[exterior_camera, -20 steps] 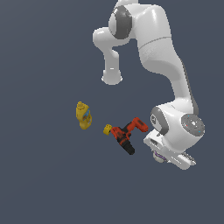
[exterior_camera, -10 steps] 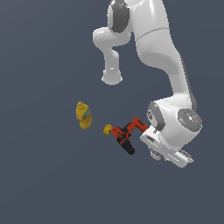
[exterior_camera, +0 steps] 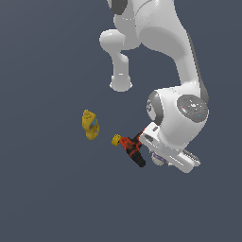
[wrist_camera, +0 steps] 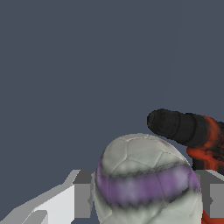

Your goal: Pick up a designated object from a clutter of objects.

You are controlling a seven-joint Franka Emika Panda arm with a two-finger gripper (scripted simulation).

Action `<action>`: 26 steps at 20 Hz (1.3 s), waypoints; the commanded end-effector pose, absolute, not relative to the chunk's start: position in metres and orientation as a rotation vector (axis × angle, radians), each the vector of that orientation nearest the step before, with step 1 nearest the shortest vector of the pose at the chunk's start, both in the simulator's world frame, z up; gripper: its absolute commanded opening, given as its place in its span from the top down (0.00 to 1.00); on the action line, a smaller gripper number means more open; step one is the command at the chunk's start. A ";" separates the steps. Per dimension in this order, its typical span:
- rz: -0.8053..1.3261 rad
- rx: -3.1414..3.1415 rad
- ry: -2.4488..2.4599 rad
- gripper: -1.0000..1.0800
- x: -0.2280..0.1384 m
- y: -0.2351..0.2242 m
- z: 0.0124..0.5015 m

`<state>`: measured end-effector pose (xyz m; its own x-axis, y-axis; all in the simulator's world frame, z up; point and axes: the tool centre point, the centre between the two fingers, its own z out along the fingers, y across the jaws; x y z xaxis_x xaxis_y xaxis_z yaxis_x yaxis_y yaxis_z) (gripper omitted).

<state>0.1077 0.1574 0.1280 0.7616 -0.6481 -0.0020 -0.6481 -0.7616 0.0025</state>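
One ball (wrist_camera: 146,183) sat between the pincer (wrist_camera: 146,199) fingers | pincer looked closed on it | round, likely light, slippery: squeeze its middle | drill (wrist_camera: 188,131) at 2 o'clock.

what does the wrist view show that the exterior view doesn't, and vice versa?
Wrist view only: a close look at the white ball's purple band, between the claw's fingers, one on each side; whether they touch it is unclear. Exterior view only: the yellow bottle, the tiny yellow block and the arm's white links. Both: the red-and-black power drill and the ball, which in the exterior view barely peeks from under the wrist.
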 end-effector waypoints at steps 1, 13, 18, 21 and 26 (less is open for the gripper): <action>-0.001 2.948 -1.086 1.00 0.105 0.136 0.153; -0.002 2.950 -1.087 1.00 0.091 0.038 0.267; -0.002 2.950 -1.087 1.00 0.086 -0.002 0.314; -0.002 2.950 -1.087 1.00 0.085 -0.024 0.339; -0.001 2.949 -1.086 1.00 0.083 -0.050 0.370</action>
<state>0.0838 -0.0430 0.3609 0.7602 -0.6497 -0.0007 -0.6497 -0.7602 -0.0010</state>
